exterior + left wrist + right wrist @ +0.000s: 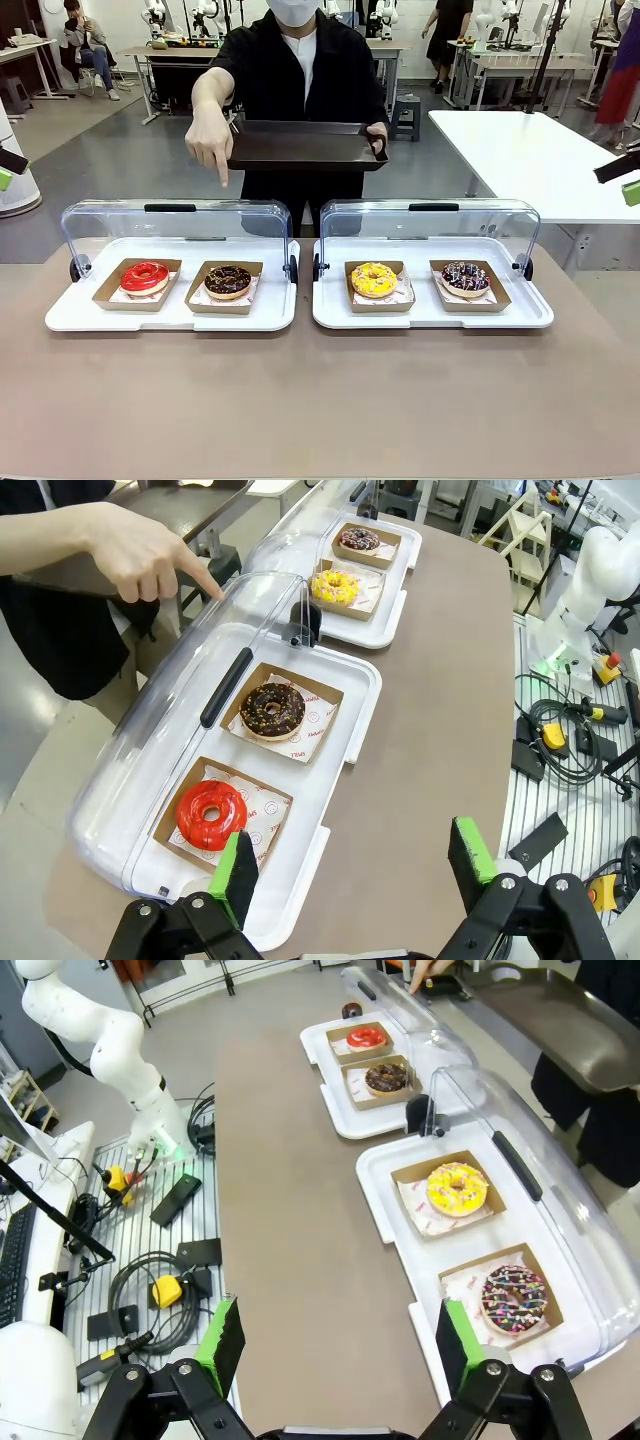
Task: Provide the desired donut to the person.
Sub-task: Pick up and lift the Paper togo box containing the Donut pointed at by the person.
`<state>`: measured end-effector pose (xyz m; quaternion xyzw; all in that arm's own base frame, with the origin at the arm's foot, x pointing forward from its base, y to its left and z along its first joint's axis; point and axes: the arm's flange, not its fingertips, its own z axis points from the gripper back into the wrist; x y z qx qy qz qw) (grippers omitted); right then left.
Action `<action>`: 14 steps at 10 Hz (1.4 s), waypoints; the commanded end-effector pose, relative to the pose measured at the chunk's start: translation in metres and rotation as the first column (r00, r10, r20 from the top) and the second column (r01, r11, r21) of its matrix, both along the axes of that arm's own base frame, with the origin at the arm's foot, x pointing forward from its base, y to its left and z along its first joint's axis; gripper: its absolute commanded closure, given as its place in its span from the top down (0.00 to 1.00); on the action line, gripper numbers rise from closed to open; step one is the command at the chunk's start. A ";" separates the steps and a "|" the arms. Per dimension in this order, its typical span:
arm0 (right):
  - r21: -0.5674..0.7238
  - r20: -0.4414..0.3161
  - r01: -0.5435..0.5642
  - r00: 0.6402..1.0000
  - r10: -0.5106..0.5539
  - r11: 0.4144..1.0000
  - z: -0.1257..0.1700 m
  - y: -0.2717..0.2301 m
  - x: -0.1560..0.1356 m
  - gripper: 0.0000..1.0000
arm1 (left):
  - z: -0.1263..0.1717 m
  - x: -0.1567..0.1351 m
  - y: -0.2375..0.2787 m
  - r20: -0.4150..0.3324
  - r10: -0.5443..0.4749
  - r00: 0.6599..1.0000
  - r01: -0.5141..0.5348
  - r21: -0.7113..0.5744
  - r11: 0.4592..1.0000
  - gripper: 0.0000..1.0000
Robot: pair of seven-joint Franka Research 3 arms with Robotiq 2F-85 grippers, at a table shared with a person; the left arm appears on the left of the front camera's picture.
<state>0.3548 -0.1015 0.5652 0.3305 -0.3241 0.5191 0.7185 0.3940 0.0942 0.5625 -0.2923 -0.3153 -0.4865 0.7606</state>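
I see both grippers wide open and empty: the left gripper (355, 868) hangs by the left case (170, 318), the right gripper (337, 1348) over the table (320, 400). The person's hand (210, 140) points down behind the left case, in line with the chocolate donut (228, 280), which sits boxed beside the red donut (145, 276).

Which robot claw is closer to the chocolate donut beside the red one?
Left. The left gripper hovers by the red donut, next to the chocolate donut; the right gripper is beyond the other tray.
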 end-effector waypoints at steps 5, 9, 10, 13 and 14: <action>0.015 0.009 -0.008 1.000 0.008 1.000 0.000 0.000 0.001 1.00 | 0.025 0.002 -0.012 0.037 -0.057 0.998 0.052 0.119 0.991 1.00; 0.015 0.009 -0.008 1.000 0.008 1.000 0.000 0.000 0.001 1.00 | 0.034 0.021 -0.135 -0.014 -0.338 0.941 0.293 0.535 0.792 1.00; 0.015 0.009 -0.008 1.000 0.008 1.000 0.000 0.000 0.001 1.00 | 0.018 0.026 -0.173 -0.041 -0.386 0.922 0.334 0.591 0.734 1.00; 0.015 0.009 -0.008 1.000 0.008 1.000 0.000 0.000 0.001 1.00 | -0.051 0.036 -0.260 -0.080 -0.455 0.887 0.368 0.719 0.590 1.00; 0.015 0.009 -0.008 1.000 0.008 1.000 0.000 0.000 0.001 1.00 | -0.080 0.033 -0.283 -0.086 -0.466 0.881 0.368 0.744 0.558 1.00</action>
